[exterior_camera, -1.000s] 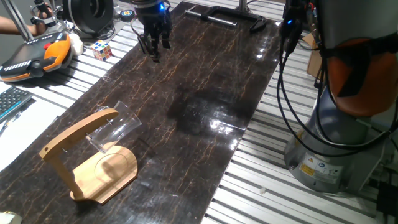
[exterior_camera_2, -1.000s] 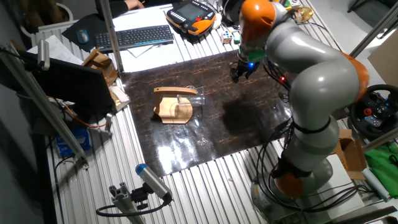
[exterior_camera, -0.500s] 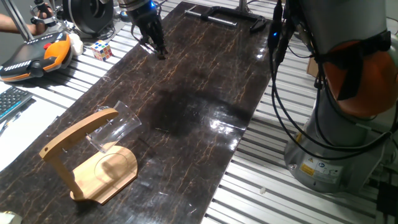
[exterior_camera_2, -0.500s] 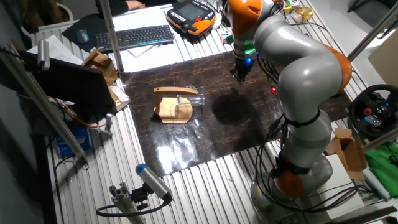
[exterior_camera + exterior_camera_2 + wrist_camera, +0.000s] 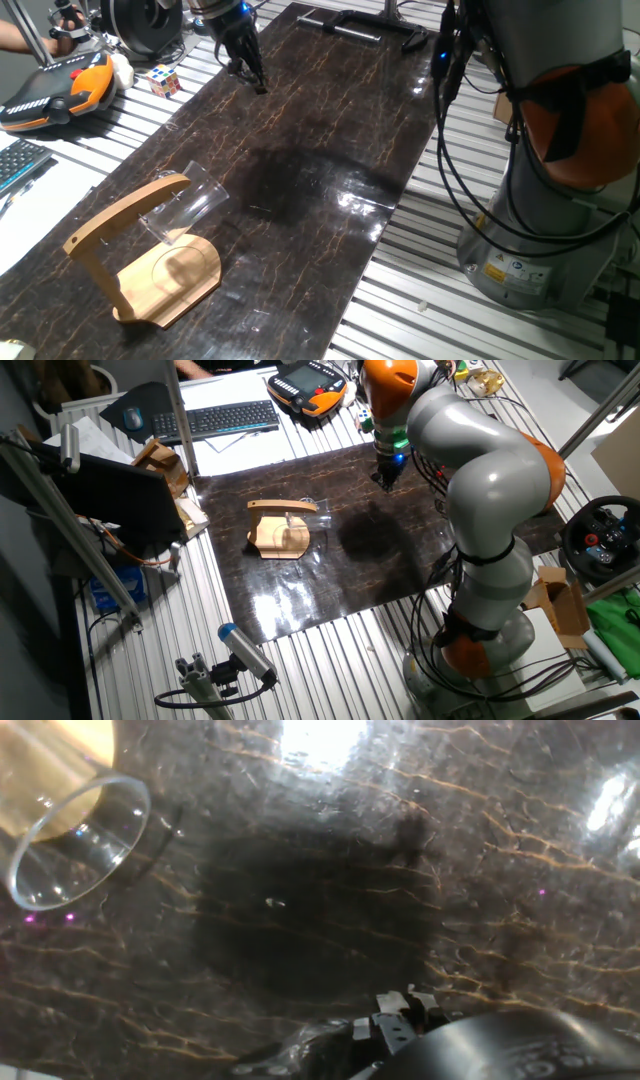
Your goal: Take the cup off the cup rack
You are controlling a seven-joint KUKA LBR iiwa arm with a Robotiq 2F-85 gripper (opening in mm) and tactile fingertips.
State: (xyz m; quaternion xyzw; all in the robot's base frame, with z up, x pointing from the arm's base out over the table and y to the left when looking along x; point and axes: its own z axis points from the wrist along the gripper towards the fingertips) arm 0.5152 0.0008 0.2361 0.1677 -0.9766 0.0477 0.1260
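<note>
Progress. The task is judged to be at its start: the cup [image 5: 182,207] hangs on the arched arm of the cup rack [image 5: 150,262], its mouth turned toward the middle of the table, and nothing has hold of it. Reaching it, gripping it and drawing it off the arm all remain.

Table [image 5: 330,130]. A long, dark marble-patterned surface; the rack's flat base stands close to one short end, near the long edge that borders the keyboard [image 5: 228,417] side. In the other fixed view the rack sits toward the left edge of the dark top, the cup a faint clear shape at the tip of the arch.

Arm [image 5: 480,470]. The grey and orange KUKA rises from its base beside the table's opposite long edge and bends over the top, its wrist pointing down above the far end, near the edge where a Rubik's cube [image 5: 164,79] and an orange teach pendant [image 5: 60,88] lie.

Gripper [image 5: 250,75]. High over the table surface, well apart from the rack. It holds nothing. Whether its fingers stand parted or together cannot be told; they appear small and dark against the top.

Hand view. The cup's round rim [image 5: 72,840] shows at the upper left corner, with bamboo behind it.
</note>
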